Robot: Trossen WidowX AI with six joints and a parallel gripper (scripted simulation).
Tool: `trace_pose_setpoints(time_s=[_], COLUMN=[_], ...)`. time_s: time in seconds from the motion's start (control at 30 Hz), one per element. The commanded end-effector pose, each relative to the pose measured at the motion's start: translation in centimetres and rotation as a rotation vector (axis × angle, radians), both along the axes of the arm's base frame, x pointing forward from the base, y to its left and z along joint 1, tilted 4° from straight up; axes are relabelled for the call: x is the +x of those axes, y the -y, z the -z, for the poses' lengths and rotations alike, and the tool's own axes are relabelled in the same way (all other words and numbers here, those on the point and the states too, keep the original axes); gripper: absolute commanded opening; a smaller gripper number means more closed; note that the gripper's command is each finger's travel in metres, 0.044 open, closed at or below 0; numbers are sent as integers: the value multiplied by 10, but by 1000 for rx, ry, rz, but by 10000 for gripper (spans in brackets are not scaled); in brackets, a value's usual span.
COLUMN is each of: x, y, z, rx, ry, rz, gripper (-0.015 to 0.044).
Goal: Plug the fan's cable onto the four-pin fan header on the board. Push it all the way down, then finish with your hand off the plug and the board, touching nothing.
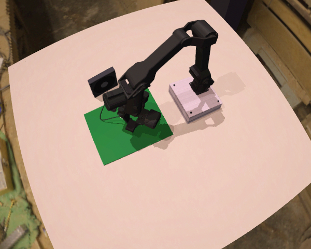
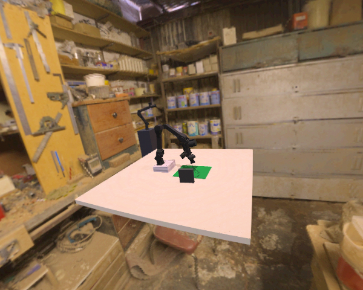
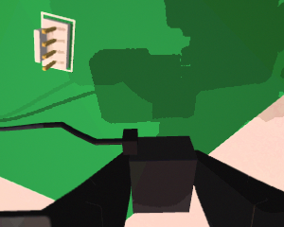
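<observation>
My gripper is shut on the black plug, one finger on each side of it, and holds it above the green board. A shadow lies on the board beyond the plug. The black cable leaves the plug on the left. The white four-pin header stands on the board at the upper left of the wrist view, apart from the plug. Its four pins show bare. The arm hides the header in the top view. The black square fan stands upright beside the board's edge.
The arm's pale base block sits near the board on the pale table. The cable loops between the fan and the gripper. A second dark arm on a pillar stands beyond the table.
</observation>
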State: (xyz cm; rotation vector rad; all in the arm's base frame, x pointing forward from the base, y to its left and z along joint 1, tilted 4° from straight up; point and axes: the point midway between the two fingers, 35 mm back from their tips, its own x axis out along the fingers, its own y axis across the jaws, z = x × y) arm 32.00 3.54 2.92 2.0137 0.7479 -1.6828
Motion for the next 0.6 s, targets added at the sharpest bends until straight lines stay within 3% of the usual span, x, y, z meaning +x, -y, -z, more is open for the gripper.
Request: trace_pose_setpoints(time_s=[0.0, 0.57], x=[1, -1], y=[-1, 1], z=[-7, -7], rx=[2, -105], ry=[9, 6], rz=[-21, -589], gripper=[0, 0])
